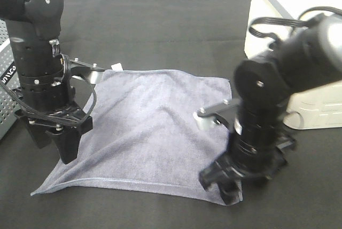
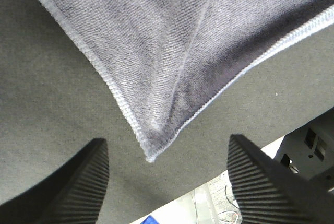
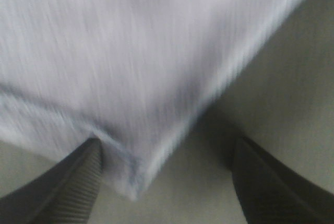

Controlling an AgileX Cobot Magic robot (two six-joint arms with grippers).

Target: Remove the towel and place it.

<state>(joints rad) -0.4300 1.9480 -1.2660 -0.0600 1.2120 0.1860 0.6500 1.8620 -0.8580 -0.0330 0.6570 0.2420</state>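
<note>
towel [image 1: 155, 127] spread flat on dark tabletop [image 1: 160, 21], hemmed edges exposed, left gripper [image 2: 167, 182] jaws wide over one corner, right gripper [image 3: 164, 182] jaws wide astride another, white box [image 1: 288, 21] beyond right edge

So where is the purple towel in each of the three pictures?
Exterior high: the towel lies spread mid-table.
Left wrist: one corner points between the open pincer fingers.
Right wrist: blurred, a corner fills most of the picture.
Shared landmark: the dark table.
</note>
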